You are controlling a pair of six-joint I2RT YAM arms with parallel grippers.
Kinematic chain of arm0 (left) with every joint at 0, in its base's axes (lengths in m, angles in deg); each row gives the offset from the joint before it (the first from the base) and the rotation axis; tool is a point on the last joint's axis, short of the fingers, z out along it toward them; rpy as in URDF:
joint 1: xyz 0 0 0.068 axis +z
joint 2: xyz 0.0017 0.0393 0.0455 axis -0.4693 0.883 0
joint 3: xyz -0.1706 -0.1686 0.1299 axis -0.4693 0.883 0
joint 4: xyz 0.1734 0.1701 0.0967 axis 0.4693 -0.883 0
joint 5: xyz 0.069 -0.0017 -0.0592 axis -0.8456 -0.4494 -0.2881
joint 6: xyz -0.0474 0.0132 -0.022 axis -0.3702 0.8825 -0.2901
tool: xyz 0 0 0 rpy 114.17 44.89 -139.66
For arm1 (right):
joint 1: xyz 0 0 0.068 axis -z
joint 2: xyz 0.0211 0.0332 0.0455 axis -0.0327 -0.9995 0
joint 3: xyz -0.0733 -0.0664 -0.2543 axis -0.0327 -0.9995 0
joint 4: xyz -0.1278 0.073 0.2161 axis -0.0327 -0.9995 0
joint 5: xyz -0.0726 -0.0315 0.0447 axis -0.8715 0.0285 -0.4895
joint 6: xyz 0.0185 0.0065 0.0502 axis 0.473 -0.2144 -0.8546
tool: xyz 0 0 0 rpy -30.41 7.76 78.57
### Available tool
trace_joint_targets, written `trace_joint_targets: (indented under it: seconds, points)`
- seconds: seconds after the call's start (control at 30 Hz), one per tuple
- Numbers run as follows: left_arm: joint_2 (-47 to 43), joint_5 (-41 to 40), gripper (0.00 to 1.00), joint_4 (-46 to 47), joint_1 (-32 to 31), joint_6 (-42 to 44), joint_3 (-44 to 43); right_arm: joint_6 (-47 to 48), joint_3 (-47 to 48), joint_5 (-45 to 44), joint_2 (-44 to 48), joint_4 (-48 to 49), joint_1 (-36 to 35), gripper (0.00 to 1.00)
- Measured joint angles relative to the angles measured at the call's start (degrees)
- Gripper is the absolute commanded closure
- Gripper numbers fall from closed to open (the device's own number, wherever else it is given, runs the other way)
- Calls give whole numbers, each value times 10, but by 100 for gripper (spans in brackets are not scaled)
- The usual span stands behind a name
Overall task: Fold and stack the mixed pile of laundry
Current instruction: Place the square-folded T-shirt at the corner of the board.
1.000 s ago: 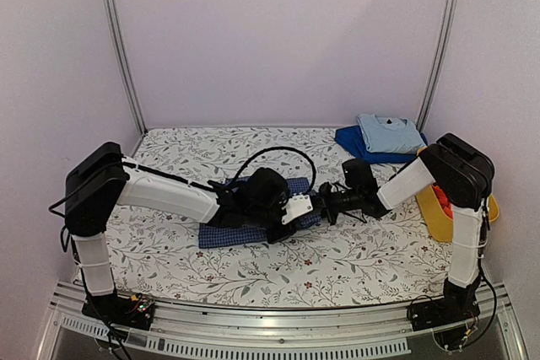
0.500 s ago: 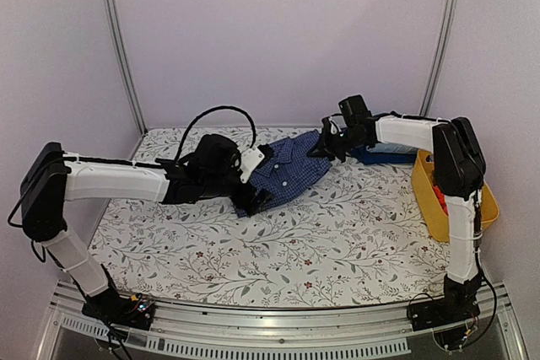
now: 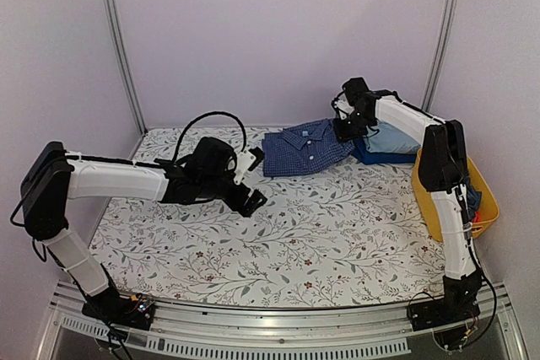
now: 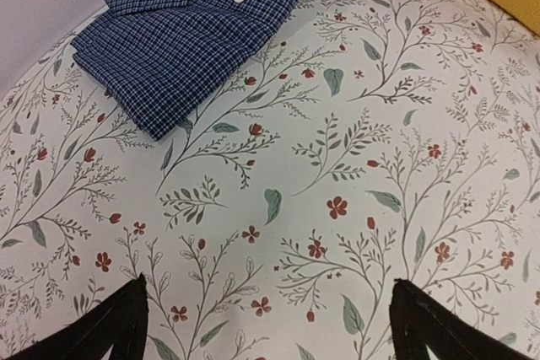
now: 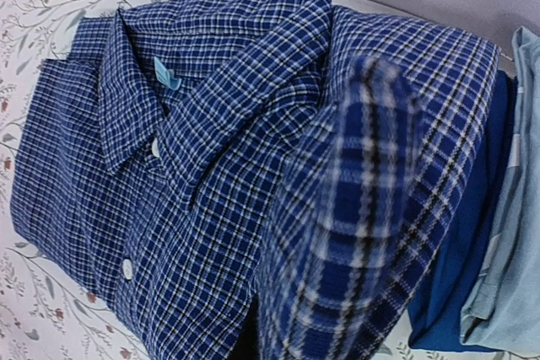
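shirt (image 3: 304,147): laid folded on tabletop (image 3: 337,233)
right tool (image 3: 341,130): clamped on shirt's right edge
left tool (image 3: 256,201): spread apart, left of shirt

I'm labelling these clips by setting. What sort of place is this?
Probably a robotics lab test cell, not a home: plain walls framed by aluminium posts, two arms bolted to a metal rail, and a floral-covered table holding a folded checked shirt.
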Motion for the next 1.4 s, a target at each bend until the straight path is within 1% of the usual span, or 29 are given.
trace_joint_targets:
  seconds: [0.07, 0.27, 0.47, 0.67, 0.9, 1.1, 1.27, 1.4]
  points:
    - [6, 2, 0, 0, 0, -2, 0, 32, 0, -49, 0, -10, 3, 100]
    - [16, 6, 0, -5, 0, -2, -3, 103, -21, -137, 26, 0, 17, 100]
    - [21, 10, 0, -16, 0, -1, -12, 146, -25, -184, 70, 21, 49, 100]
    - [21, 10, 0, -25, 0, 6, -15, 179, -25, -223, 94, 44, 66, 100]
    - [21, 10, 0, -31, 2, 8, -15, 212, -25, -249, 121, 66, 71, 100]
    - [26, 10, 0, -35, 2, 9, -21, 221, -25, -263, 152, 77, 87, 100]
    - [32, 10, 0, -40, 3, 9, -29, 210, -25, -262, 158, 78, 118, 100]
    - [36, 10, 0, -43, 3, 9, -36, 181, -25, -252, 156, 70, 147, 100]
